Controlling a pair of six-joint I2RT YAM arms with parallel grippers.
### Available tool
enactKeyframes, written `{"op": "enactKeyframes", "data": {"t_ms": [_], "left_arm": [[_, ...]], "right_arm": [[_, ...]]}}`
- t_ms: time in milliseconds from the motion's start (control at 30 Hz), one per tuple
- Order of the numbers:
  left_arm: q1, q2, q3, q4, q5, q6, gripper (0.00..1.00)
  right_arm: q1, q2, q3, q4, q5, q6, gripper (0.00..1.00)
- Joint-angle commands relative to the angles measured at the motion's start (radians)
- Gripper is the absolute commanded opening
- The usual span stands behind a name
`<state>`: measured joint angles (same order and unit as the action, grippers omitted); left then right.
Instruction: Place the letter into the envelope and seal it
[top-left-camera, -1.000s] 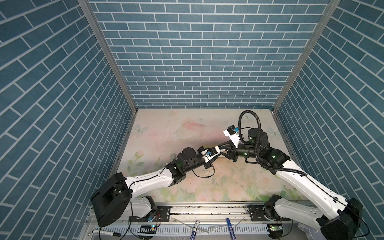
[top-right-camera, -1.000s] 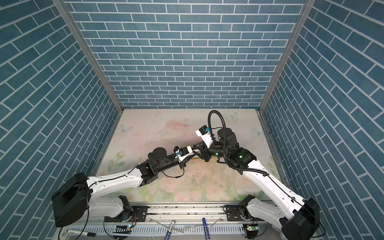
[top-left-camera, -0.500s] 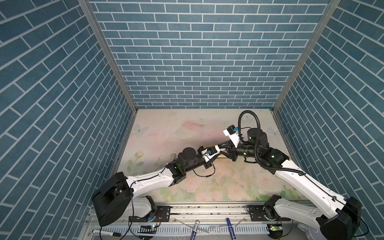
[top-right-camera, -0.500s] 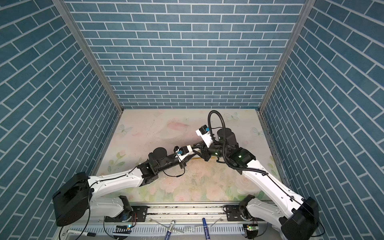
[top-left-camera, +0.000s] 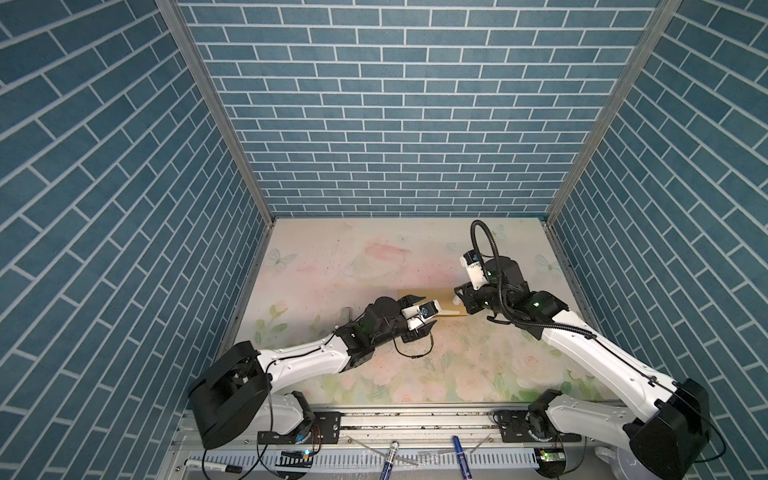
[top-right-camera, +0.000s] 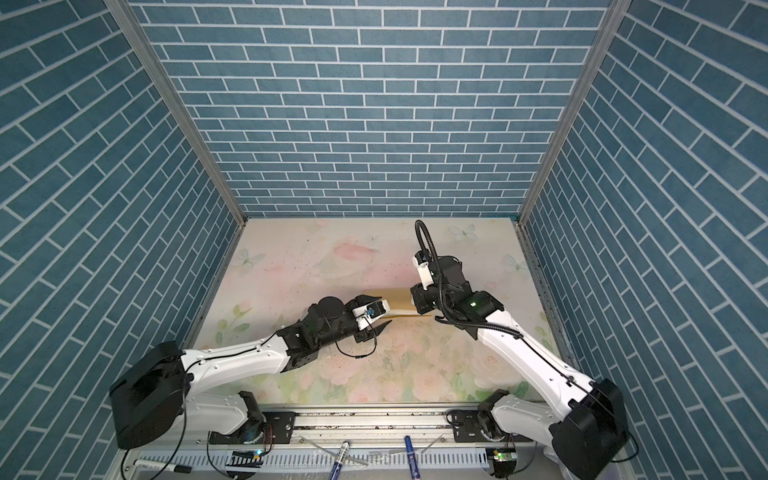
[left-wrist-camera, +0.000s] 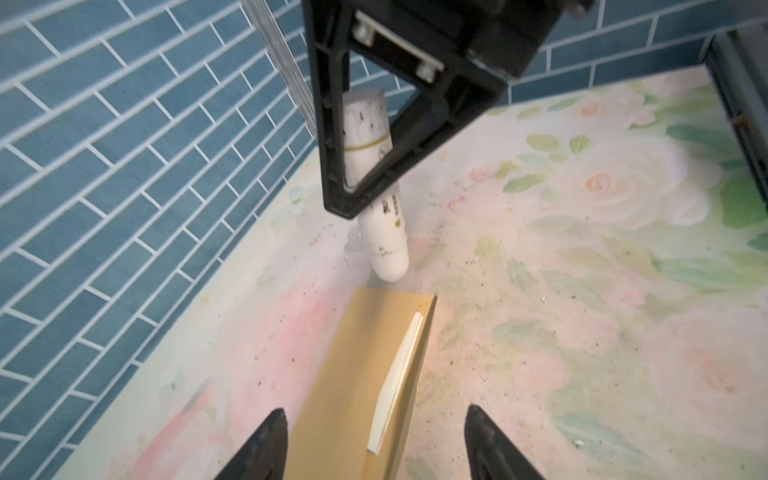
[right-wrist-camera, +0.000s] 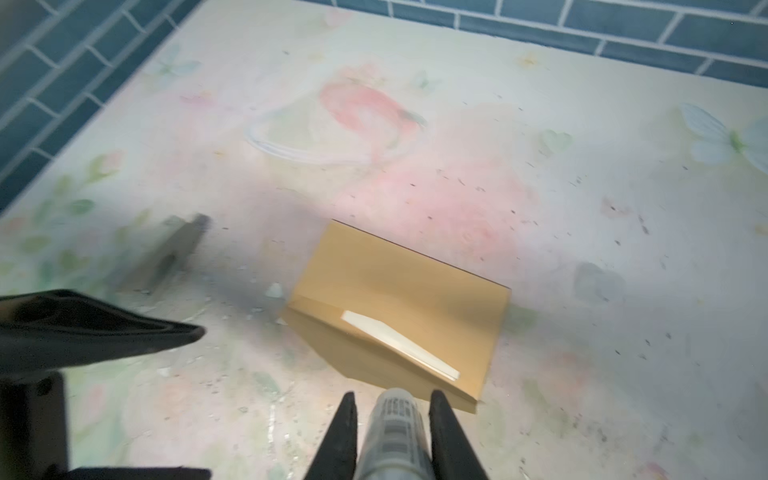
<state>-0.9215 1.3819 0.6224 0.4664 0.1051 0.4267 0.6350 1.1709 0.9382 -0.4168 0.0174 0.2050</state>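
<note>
Over the envelope (left-wrist-camera: 353, 374), left gripper (left-wrist-camera: 374, 411) gapes empty (right gripper (right-wrist-camera: 392, 395) clamps a white stick (right-wrist-camera: 395, 432)).

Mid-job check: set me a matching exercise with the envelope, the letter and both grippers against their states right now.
Things:
1. envelope
2. letter
3. left gripper
4. right gripper

States:
A. jaws closed on a white stick
B. tan, lying on the table
C. jaws apart, holding nothing
D. cream edge showing at the envelope's opening

Pairs: 1-B; 2-D; 3-C; 4-A
</note>
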Motion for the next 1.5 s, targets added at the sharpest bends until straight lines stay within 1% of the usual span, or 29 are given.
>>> {"op": "enactKeyframes", "data": {"t_ms": [0,67,133,233,333,500,600,700,867,967,1067,1200,1300,1367,1467], "left_arm": [[-0.002,0.072,0.042,-0.037,-0.022,0.004,0.68],[0.000,0.118,0.066,-0.039,-0.019,0.000,0.68],[0.001,0.161,0.090,-0.047,-0.010,-0.005,0.67],[0.004,0.227,0.133,-0.051,-0.005,-0.009,0.63],[0.006,0.283,0.172,-0.070,-0.006,-0.017,0.58],[0.009,0.351,0.212,-0.080,0.006,-0.028,0.46],[0.009,0.380,0.220,-0.078,0.013,-0.035,0.40],[0.008,0.403,0.224,-0.075,0.011,-0.044,0.34],[0.008,0.422,0.227,-0.067,-0.015,-0.080,0.15],[0.005,0.399,0.225,-0.081,-0.047,-0.138,0.06],[-0.018,0.365,0.218,-0.110,-0.125,-0.208,0.00],[-0.092,0.335,0.217,-0.166,-0.300,-0.259,0.00],[-0.148,0.341,0.247,-0.222,-0.414,-0.338,0.00],[-0.168,0.355,0.273,-0.253,-0.440,-0.409,0.00],[-0.186,0.388,0.300,-0.257,-0.424,-0.460,0.01]], "right_arm": [[-0.008,-0.015,-0.008,0.004,0.148,-0.019,0.00],[-0.009,-0.031,-0.043,0.029,0.125,-0.064,0.00],[-0.012,-0.048,-0.053,0.029,0.082,-0.079,0.00],[-0.014,-0.077,-0.086,0.059,0.063,-0.053,0.00],[-0.014,-0.105,-0.129,0.102,0.067,-0.037,0.00],[-0.014,-0.162,-0.182,0.141,0.109,-0.024,0.00],[-0.014,-0.170,-0.179,0.123,0.137,-0.009,0.00],[-0.015,-0.164,-0.160,0.096,0.140,0.010,0.00],[-0.016,-0.153,-0.147,0.080,0.166,0.023,0.00],[-0.017,-0.157,-0.152,0.092,0.181,0.045,0.00],[-0.018,-0.148,-0.144,0.093,0.191,0.057,0.00],[-0.021,-0.128,-0.139,0.104,0.187,0.066,0.00],[-0.026,-0.112,-0.136,0.110,0.176,0.074,0.00],[-0.032,-0.099,-0.133,0.110,0.174,0.077,0.00],[-0.040,-0.090,-0.131,0.114,0.162,0.080,0.00]]}}
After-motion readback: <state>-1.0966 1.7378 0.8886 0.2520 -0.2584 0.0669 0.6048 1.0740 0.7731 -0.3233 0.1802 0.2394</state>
